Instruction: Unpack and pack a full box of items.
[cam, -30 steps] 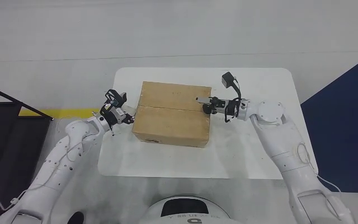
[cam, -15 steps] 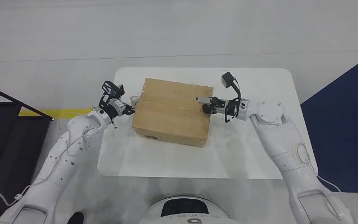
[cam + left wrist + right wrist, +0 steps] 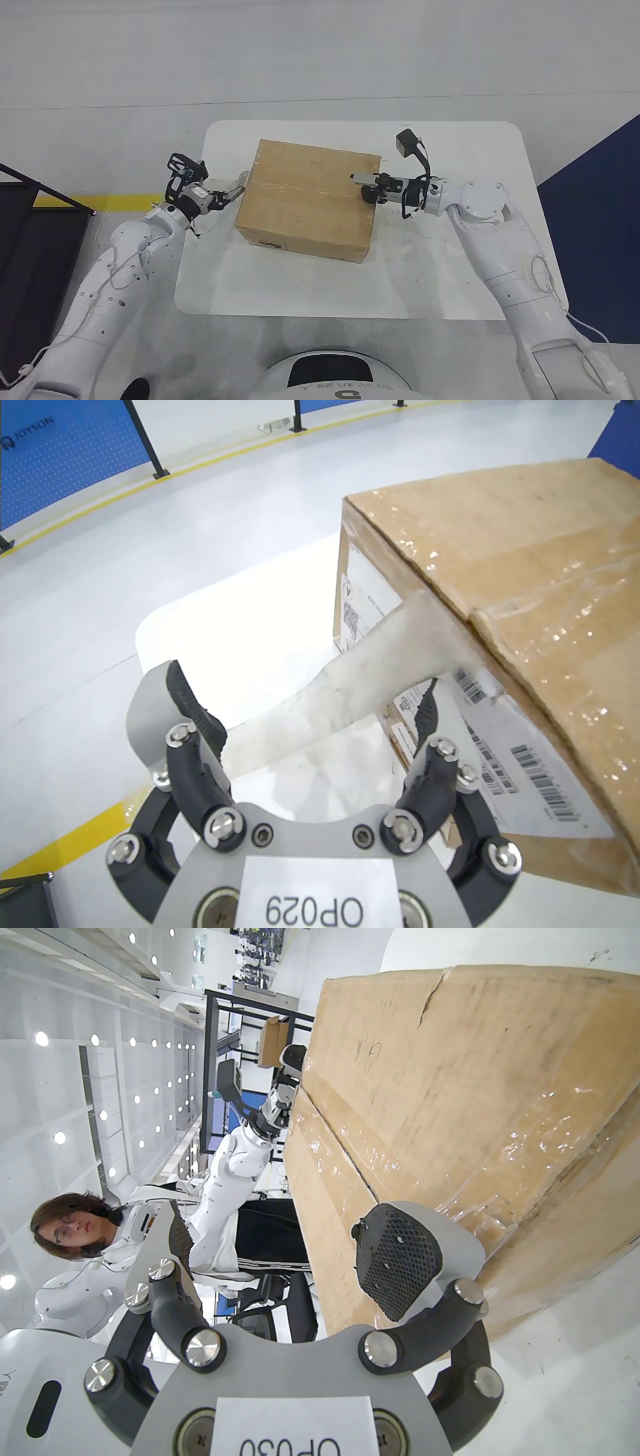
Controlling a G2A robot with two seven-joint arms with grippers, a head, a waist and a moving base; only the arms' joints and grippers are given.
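A brown cardboard box (image 3: 305, 200) sits shut in the middle of the white table (image 3: 450, 270), with clear tape along its top seam. My left gripper (image 3: 212, 192) is just off the box's left end, open (image 3: 305, 700). A peeled strip of clear tape (image 3: 380, 670) stretches from the box's top edge (image 3: 525, 575) to one of its fingers (image 3: 197, 712). My right gripper (image 3: 365, 186) is at the box's right end by the seam. It stands open (image 3: 280, 1248), with one pad (image 3: 400, 1258) over the box top (image 3: 450, 1103).
Bare table surface lies in front of the box and to its right (image 3: 460, 160). A black frame (image 3: 30, 200) stands on the floor left of the table, beside a yellow floor line (image 3: 100, 200).
My left gripper has drawn back leftward from the box, stretching the tape strip out. The box has turned slightly. The right arm has stayed put.
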